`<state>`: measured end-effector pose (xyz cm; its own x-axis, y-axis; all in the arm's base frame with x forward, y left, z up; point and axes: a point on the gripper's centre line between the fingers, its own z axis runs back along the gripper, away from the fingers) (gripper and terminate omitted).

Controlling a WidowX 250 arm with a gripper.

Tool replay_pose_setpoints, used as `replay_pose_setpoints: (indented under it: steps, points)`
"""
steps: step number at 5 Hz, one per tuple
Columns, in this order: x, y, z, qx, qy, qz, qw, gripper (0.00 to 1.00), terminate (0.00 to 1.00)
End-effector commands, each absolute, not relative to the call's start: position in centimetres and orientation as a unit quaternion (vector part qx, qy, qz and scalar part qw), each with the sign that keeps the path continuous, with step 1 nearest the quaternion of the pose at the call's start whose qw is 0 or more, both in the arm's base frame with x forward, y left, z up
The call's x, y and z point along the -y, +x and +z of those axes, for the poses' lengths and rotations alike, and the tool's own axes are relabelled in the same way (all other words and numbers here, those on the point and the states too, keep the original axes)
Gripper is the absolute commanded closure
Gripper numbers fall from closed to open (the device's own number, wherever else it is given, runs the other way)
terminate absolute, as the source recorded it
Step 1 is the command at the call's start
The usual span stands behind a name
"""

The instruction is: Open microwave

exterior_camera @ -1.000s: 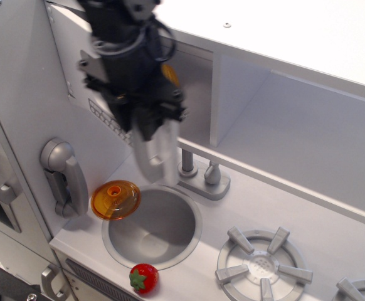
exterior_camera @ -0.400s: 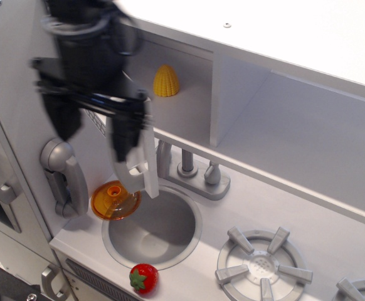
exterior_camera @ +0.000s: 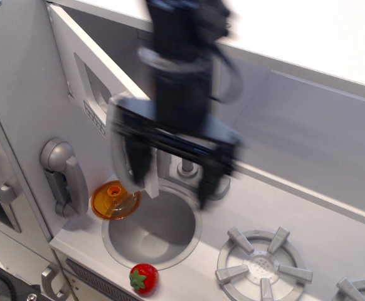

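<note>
The microwave's door [exterior_camera: 82, 81] stands swung open to the left, near the side wall, showing its dark window and button row [exterior_camera: 98, 117]. Its tall white handle [exterior_camera: 146, 183] hangs off the door's free edge above the sink. My gripper [exterior_camera: 173, 179] is blurred with motion and points down in front of the compartment. Its two dark fingers are spread wide and hold nothing. The left finger [exterior_camera: 137, 164] is right beside the handle; I cannot tell if it touches. My arm hides most of the compartment's inside.
A grey wall phone [exterior_camera: 63, 177] hangs at left. An orange dish [exterior_camera: 113, 200] sits beside the round sink [exterior_camera: 151, 231]. The faucet [exterior_camera: 185, 168] is behind my gripper, a strawberry [exterior_camera: 143, 278] at the counter's front, and a burner [exterior_camera: 261, 263] at right.
The door has swung further open to the left. My arm has moved right from the door toward the middle, and the fingers have spread apart. The yellow corn is now hidden behind the arm.
</note>
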<state>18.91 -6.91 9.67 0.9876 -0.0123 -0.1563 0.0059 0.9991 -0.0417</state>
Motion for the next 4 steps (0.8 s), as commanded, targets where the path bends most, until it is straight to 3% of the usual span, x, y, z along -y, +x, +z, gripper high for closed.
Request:
replay_pose_setpoints:
  steps: [1,3,4]
  points:
    - [8.5,24.0,12.2,-0.032,-0.048,0.043,0.997,0.00,0.00]
    - [3.3,27.8,12.3,0.040,-0.031,0.119,0.992,0.00,0.00]
    - [1.1,28.0,11.4,0.032,-0.007,0.135,0.990,0.00,0.00]
